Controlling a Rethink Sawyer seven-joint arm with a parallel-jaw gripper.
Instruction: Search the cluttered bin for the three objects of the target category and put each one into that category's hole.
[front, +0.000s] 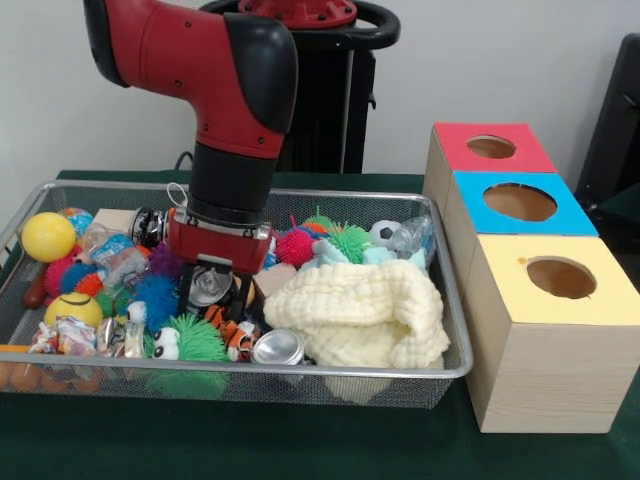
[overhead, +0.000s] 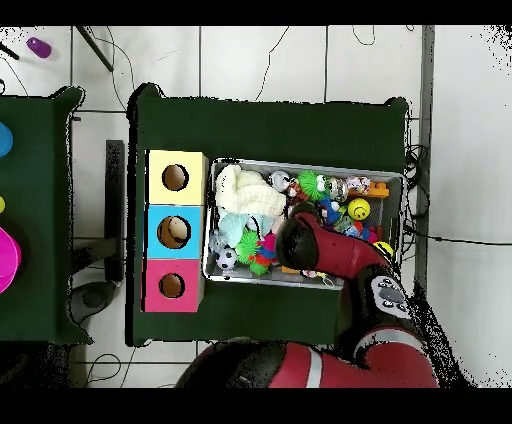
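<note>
The wire mesh bin (front: 300, 374) fills the left of the front view and also shows in the overhead view (overhead: 305, 164). My gripper (front: 225, 294) is lowered into the bin's middle, among the toys. An orange-black striped tiger plush (front: 232, 336) lies just in front of and below it, beside a silver tin (front: 278, 347). I cannot tell whether the gripper touches the tiger. No yellow duck shows. The red-surround hole (front: 491, 147) is on the farthest wooden box, and also shows in the overhead view (overhead: 171, 286). In the overhead view my arm (overhead: 318, 248) hides the gripper.
A cream knitted cloth (front: 350, 315) heaps at the bin's front right. Spiky balls in green (front: 195, 340), blue (front: 157, 297) and pink (front: 295, 247) crowd the gripper. Yellow balls (front: 47, 237) lie at the left. Blue-surround (front: 520, 202) and yellow-surround (front: 561, 277) holes sit nearer the front.
</note>
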